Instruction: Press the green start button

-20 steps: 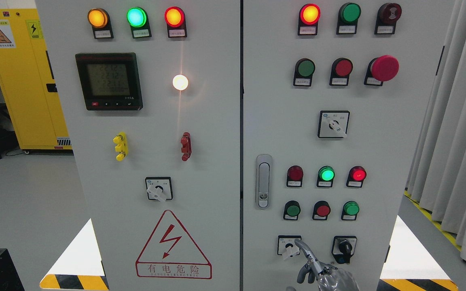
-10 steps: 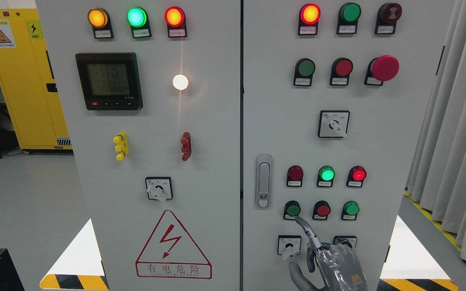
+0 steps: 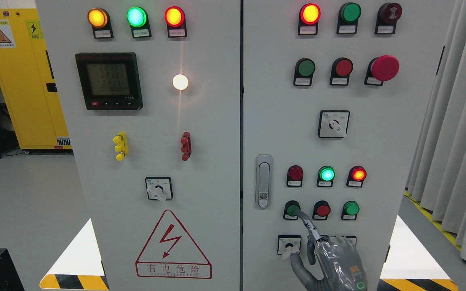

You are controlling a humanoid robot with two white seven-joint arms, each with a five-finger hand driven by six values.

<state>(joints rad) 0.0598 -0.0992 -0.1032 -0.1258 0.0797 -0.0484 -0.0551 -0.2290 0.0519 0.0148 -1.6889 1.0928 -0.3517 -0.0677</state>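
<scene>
From the head camera, the right hand (image 3: 330, 258) is pointing its index finger (image 3: 305, 222) up and to the left, the other fingers curled in and holding nothing. The fingertip is touching the lower right edge of the green start button (image 3: 292, 209), just above the hand. A good press probably needs the tip centred on the cap and pushed straight in, clear of the red button (image 3: 322, 210) to the right. The left hand is not showing.
</scene>
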